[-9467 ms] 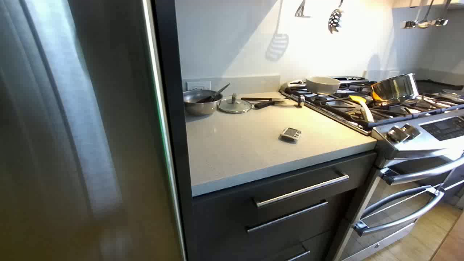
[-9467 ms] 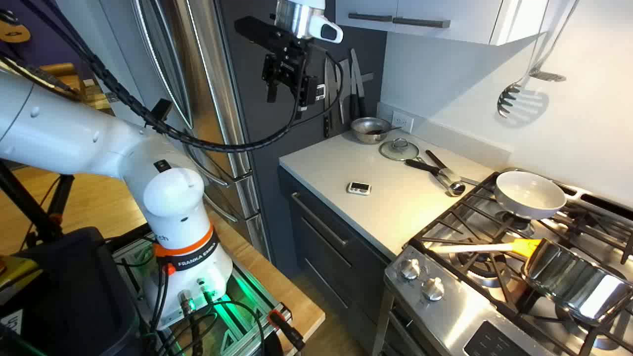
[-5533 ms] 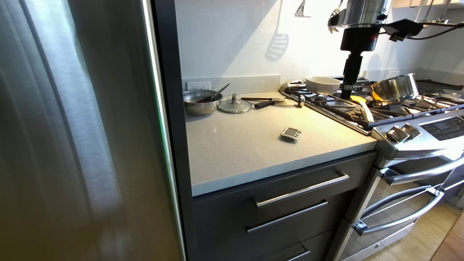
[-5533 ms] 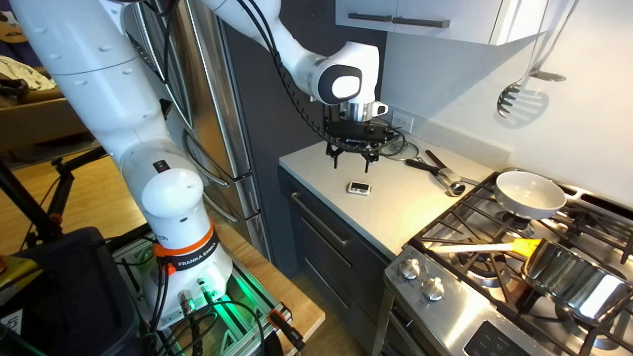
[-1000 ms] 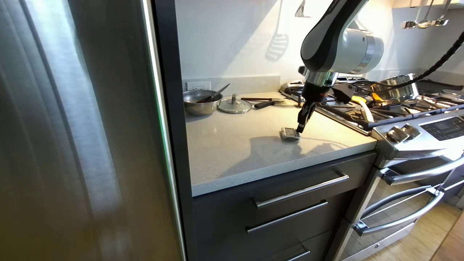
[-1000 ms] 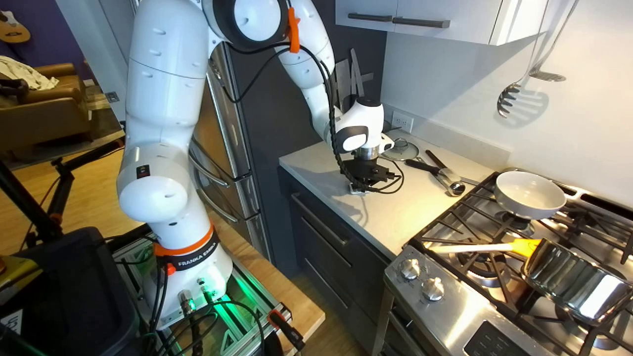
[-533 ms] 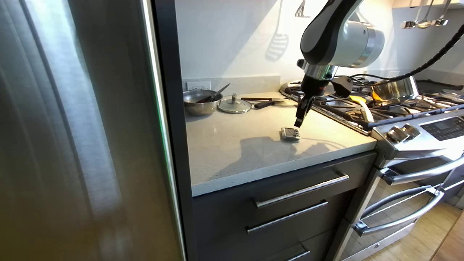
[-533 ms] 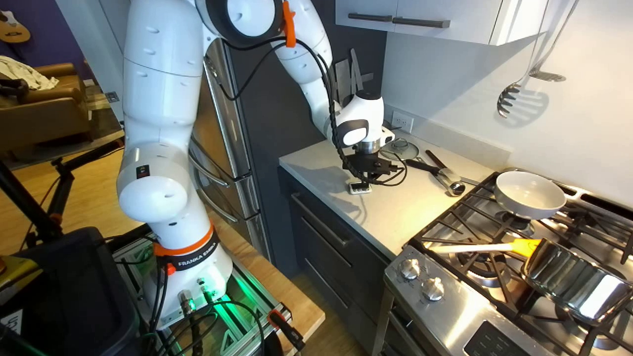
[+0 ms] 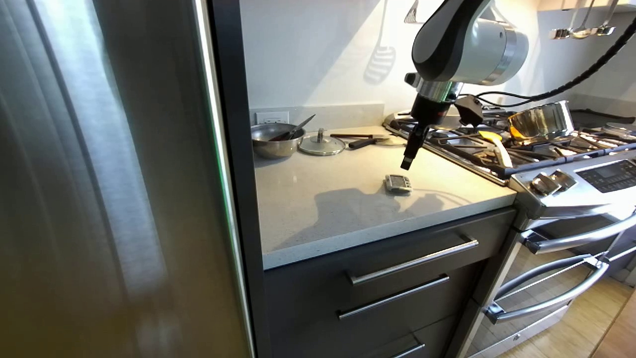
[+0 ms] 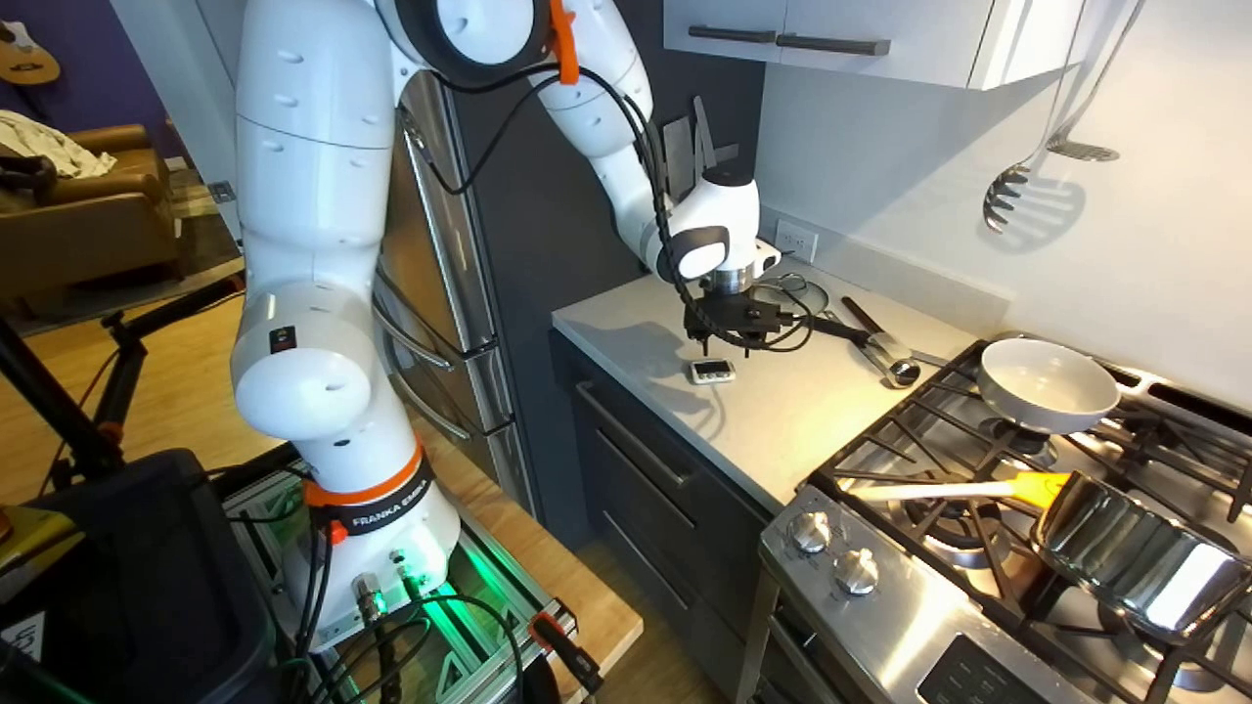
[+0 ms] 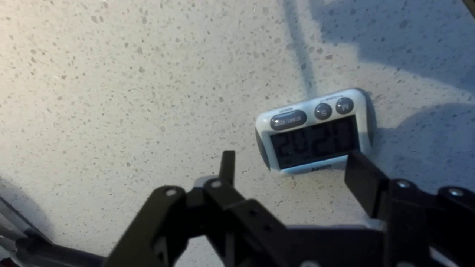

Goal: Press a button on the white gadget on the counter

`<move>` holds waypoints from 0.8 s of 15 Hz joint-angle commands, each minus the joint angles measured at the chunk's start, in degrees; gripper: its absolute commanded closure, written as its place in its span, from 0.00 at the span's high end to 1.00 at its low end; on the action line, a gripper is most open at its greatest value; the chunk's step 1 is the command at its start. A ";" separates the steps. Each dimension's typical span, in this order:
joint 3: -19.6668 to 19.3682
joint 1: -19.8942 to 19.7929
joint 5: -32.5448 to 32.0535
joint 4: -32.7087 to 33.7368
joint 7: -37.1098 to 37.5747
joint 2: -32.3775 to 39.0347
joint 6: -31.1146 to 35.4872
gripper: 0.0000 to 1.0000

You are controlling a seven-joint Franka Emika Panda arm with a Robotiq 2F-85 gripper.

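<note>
The white gadget [image 11: 265, 128] rests face up on the bench [image 9: 298, 199], display [image 11: 315, 142] and three buttons [image 11: 323, 111] visible. The gripper [image 11: 291, 152] hangs just above it, fingers [image 11: 227, 167] spread, clear of contact. A glass lid [image 9: 313, 146] lies beside a metal bowl [image 9: 279, 149].

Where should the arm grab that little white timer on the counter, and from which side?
By its two long edges, from above, I'd say: the timer lies face-up on the counter, screen and buttons on top, and is narrower between those edges than lengthwise. The open end effector spreads roughly along the timer's length, so it should probably turn first.
</note>
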 commanded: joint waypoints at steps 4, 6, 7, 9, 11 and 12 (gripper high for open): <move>-0.27 0.51 0.32 -0.72 -4.17 -1.78 -1.09 1.00; -0.35 0.76 0.31 -0.82 -4.81 -2.05 -1.24 1.00; -0.42 0.93 0.22 -0.91 -5.07 -2.20 -1.30 1.00; -0.53 1.22 0.12 -1.07 -5.59 -2.50 -1.40 1.00; -0.68 1.52 -0.09 -1.29 -5.92 -2.83 -1.51 1.00; -0.72 1.63 -0.08 -1.40 -6.04 -3.02 -1.62 1.00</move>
